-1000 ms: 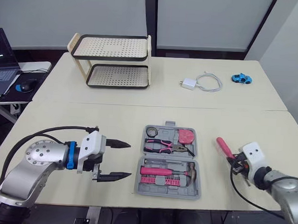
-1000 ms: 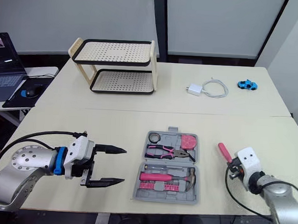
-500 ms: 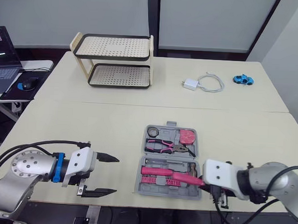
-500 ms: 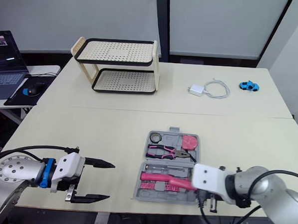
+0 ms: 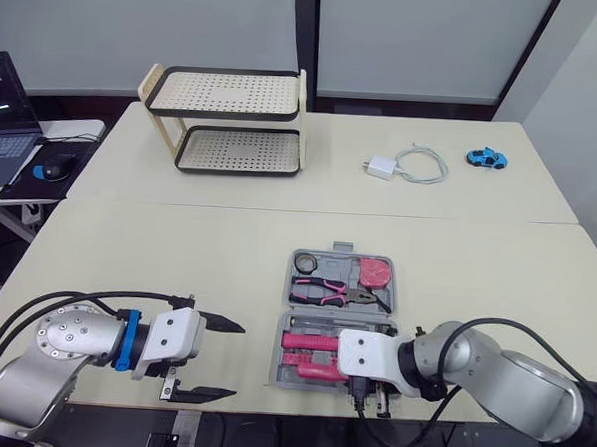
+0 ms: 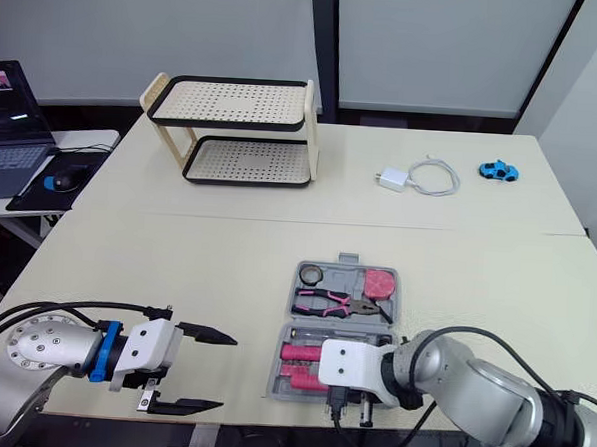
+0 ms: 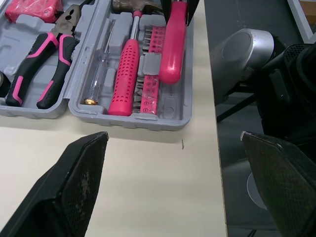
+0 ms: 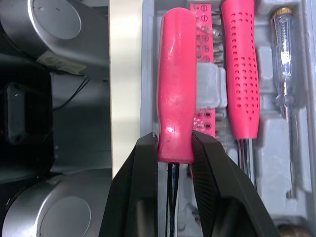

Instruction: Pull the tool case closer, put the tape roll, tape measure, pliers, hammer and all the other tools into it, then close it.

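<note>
**Q:** Two grippers, what's each one doing?

**A:** My right gripper (image 8: pixel 175 144) is clamped on the pink-handled screwdriver (image 8: pixel 175 94), one finger on each side of the handle near the shaft end. My left gripper (image 5: pixel 233 360) is spread wide with nothing in it. It hovers at the front edge of the table (image 5: pixel 177 247), just left of the case.

**Q:** Where's the case?

**A:** The tool case (image 5: pixel 281 368) lies open and flat at the front middle of the table, between my arms.

**Q:** What's in it?

**A:** The far half has the tape roll (image 5: pixel 304 267) in its left corner, the pink tape measure (image 5: pixel 376 272) in its right corner and the pliers (image 5: pixel 330 290) just in front of them. The near half has the hammer (image 7: pixel 127 74), a clear tester screwdriver (image 7: pixel 98 69) and a row of bits (image 7: pixel 150 74).

**Q:** And the screwdriver?

**A:** It's over the near half, handle along the bit row, parallel to the hammer handle and just beside it. I can't tell if it's seated or just above.

**Q:** Anything else?

**A:** Farther back on the table are a two-tier shelf (image 5: pixel 229 120), a charger with cable (image 5: pixel 402 167) and a blue toy car (image 5: pixel 484 157).
</note>
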Motion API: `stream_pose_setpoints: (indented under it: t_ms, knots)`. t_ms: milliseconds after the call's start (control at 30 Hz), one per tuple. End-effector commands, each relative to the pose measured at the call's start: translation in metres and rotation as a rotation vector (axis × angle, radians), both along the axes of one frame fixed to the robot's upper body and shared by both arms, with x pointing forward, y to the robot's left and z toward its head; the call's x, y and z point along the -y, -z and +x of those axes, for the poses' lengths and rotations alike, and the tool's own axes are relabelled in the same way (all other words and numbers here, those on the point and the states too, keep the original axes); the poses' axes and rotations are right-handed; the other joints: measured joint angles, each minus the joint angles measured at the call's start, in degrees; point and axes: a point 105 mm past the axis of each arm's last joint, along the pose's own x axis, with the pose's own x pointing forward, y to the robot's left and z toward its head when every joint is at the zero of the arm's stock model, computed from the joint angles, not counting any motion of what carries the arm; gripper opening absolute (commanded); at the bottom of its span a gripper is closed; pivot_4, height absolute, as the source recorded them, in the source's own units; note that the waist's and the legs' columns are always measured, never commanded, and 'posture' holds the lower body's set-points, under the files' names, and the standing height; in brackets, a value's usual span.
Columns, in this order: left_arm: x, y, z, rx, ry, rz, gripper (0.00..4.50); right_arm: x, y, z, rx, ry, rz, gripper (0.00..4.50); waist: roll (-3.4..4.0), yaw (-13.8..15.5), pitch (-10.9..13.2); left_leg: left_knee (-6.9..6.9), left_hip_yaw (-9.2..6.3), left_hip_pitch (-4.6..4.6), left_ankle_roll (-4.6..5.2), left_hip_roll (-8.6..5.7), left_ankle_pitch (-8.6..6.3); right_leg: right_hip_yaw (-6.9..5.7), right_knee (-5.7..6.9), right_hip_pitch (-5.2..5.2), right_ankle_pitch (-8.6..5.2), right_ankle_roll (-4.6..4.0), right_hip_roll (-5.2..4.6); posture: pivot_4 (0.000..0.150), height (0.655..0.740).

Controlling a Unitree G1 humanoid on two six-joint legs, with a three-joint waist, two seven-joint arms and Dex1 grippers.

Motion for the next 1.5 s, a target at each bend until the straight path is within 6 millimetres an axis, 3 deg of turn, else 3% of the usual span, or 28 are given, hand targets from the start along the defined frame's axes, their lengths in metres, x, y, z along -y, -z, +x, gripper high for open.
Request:
stream_pose_setpoints:
  t_ms: [33, 533, 900, 933, 967, 1000, 1300, 1467, 1500]
  knots:
    - [0.002, -0.005, -0.003, 0.025, 0.034, 0.017, 4.5, -0.008, -0.002, 0.002, 0.031, -0.017, 0.017, 0.61, 0.0, 0.0, 0.0, 0.0, 0.0, 0.0, 0.0, 0.0, 0.0, 0.0, 0.0, -0.01, 0.0, 0.0, 0.0, 0.15, 0.74]
    - [-0.001, -0.005, -0.009, 0.012, 0.039, 0.034, 4.5, -0.024, 0.018, 0.006, 0.023, -0.033, 0.021, 0.61, 0.0, 0.0, 0.0, -0.01, 0.04, -0.05, 0.0, -0.02, 0.0, 0.02, 0.06, -0.25, 0.0, 0.0, 0.0, 0.15, 0.74]
    - [0.0, -0.006, -0.007, 0.013, 0.037, 0.033, 4.5, -0.029, 0.017, 0.003, 0.019, -0.05, 0.039, 0.61, -0.01, -0.1, 0.0, -0.02, 0.07, -0.05, 0.0, -0.02, 0.0, 0.0, 0.07, -0.24, 0.0, -0.01, 0.04, 0.15, 0.74]
    - [0.0, -0.006, -0.007, 0.013, 0.037, 0.033, 4.5, -0.029, 0.015, 0.002, 0.016, -0.059, 0.044, 0.61, -0.01, -0.1, 0.0, -0.02, 0.06, -0.05, 0.0, -0.02, 0.0, -0.01, 0.07, -0.25, 0.0, -0.01, 0.04, 0.15, 0.74]
    - [0.001, -0.006, -0.007, 0.013, 0.037, 0.032, 4.5, -0.03, 0.011, 0.003, 0.019, -0.063, 0.058, 1.34, -0.01, -0.1, 0.0, -0.02, 0.06, -0.05, 0.0, -0.02, 0.0, -0.01, 0.08, -0.24, 0.0, -0.01, 0.04, 0.15, 0.74]
    - [0.001, -0.006, -0.007, 0.012, 0.037, 0.032, 4.5, -0.03, 0.006, 0.003, 0.019, -0.075, 0.071, 1.59, -0.01, -0.1, 0.0, -0.02, 0.07, -0.05, 0.0, -0.02, 0.0, 0.0, 0.08, -0.24, 0.0, -0.01, 0.04, 0.15, 0.74]
    - [0.002, -0.006, -0.006, 0.01, 0.035, 0.026, 4.5, -0.032, -0.031, 0.006, 0.0, -0.122, 0.162, 1.59, -0.01, -0.1, 0.0, -0.02, 0.05, -0.07, 0.0, -0.02, 0.0, -0.02, 0.08, -0.25, 0.0, -0.01, 0.03, 0.15, 0.74]
    - [0.002, -0.007, -0.006, 0.01, 0.031, 0.021, 4.5, -0.032, -0.028, 0.003, 0.042, -0.139, 0.22, 1.59, -0.01, 0.0, 0.0, -0.03, 0.05, -0.13, 0.0, -0.01, 0.0, -0.01, 0.07, -0.3, 0.0, -0.01, 0.01, 0.15, 0.74]
    - [0.002, -0.007, -0.005, 0.01, 0.029, 0.017, 4.5, -0.031, -0.023, 0.002, 0.046, -0.136, 0.225, 1.2, -0.01, -0.1, 0.0, -0.02, 0.06, -0.15, 0.0, -0.01, 0.0, -0.01, 0.07, -0.31, 0.01, -0.01, 0.01, 0.15, 0.74]
